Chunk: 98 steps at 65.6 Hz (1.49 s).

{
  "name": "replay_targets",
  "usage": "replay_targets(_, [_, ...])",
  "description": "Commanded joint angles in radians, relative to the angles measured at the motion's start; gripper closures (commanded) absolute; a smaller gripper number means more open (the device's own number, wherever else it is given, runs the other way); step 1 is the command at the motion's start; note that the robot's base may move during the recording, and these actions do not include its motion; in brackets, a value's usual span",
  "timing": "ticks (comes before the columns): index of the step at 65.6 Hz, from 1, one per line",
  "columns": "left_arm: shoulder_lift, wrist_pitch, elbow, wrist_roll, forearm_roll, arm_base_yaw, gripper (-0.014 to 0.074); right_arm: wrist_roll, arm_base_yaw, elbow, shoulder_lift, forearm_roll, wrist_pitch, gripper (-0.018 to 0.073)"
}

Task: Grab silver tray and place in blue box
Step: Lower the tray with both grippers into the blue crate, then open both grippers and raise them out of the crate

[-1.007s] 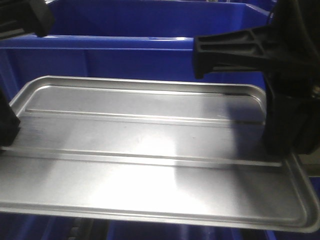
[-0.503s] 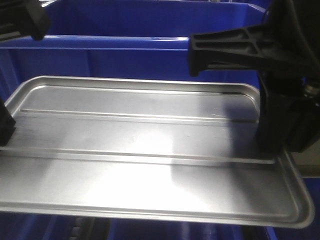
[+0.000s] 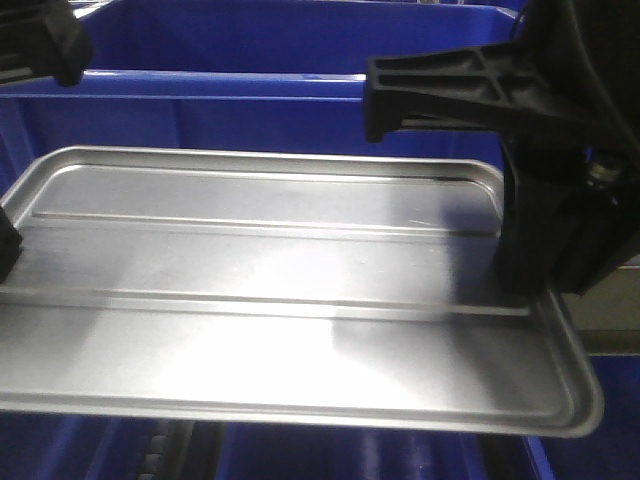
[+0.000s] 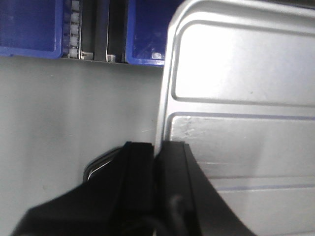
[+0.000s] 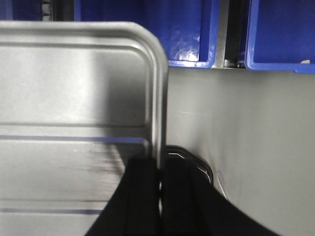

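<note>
Exterior front-facing: vs 1 s ago the silver tray (image 3: pixel 300 300) is sitting further left in frame. Its near R corner, cut off before, is now showing whole, and less black hardware is showing at the L frame edge.

R wrist view: R gripper (image 5: pixel 160 191) is pinching the tray's short-end rim, fingers nearly together, one over the tray floor and one outboard. In front view it's reading further left than before.

L wrist view: L gripper (image 4: pixel 156 169) is doing the same on the opposite rim. Tray is spanning between the two.

Tray floor is showing only its 2 ridges. Blue box (image 3: pixel 250 120) is standing just beyond the tray's far edge. Only its walls are showing, so can't tell contents.

Wrist views: grey surface (image 4: pixel 74 123) is lying below the tray and stretching outboard of each gripper. Can't tell the gap between tray and surface. Ahead of the fingertips more blue crate walls (image 5: pixel 184 34) are lining up, w/ a roller track (image 4: pixel 75 29) between them. A curved metal rim (image 5: pixel 197 162) is peeking out just outboard of the R fingers.
</note>
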Motion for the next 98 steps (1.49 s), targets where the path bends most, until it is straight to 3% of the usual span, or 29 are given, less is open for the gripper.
replay_targets(1, [-0.021, 0.022, -0.044, -0.019, 0.081, 0.002, 0.07, -0.018, -0.007, -0.044, -0.03, -0.083, 0.046, 0.0503])
replay_targets(19, [-0.021, 0.035, -0.246, 0.022, 0.187, 0.004, 0.07, -0.084, -0.008, -0.23, -0.038, -0.206, 0.055, 0.0503])
replay_targets(29, [0.003, 0.0, -0.356, 0.093, 0.284, 0.056, 0.0701, -0.125, -0.063, -0.344, -0.02, -0.249, 0.032, 0.0503])
replay_targets(44, [0.122, -0.15, -0.518, 0.256, 0.223, 0.233, 0.07, -0.232, -0.215, -0.496, 0.062, -0.249, -0.092, 0.0503])
replay_targets(60, [0.288, -0.394, -0.569, 0.263, 0.226, 0.388, 0.0701, -0.243, -0.368, -0.55, 0.178, -0.263, -0.377, 0.0503])
replay_targets(68, [0.36, -0.488, -0.569, 0.263, 0.226, 0.429, 0.07, -0.243, -0.418, -0.55, 0.249, -0.268, -0.451, 0.0503])
replay_targets(79, [0.419, -0.533, -0.569, 0.263, 0.226, 0.453, 0.0698, -0.243, -0.437, -0.55, 0.301, -0.27, -0.465, 0.0497])
replay_targets(86, [0.426, -0.511, -0.569, 0.263, 0.226, 0.453, 0.0632, -0.243, -0.437, -0.55, 0.308, -0.27, -0.456, 0.0432])
replay_targets(98, [0.428, -0.467, -0.569, 0.263, 0.233, 0.487, 0.044, -0.243, -0.477, -0.55, 0.31, -0.296, -0.442, 0.0187])
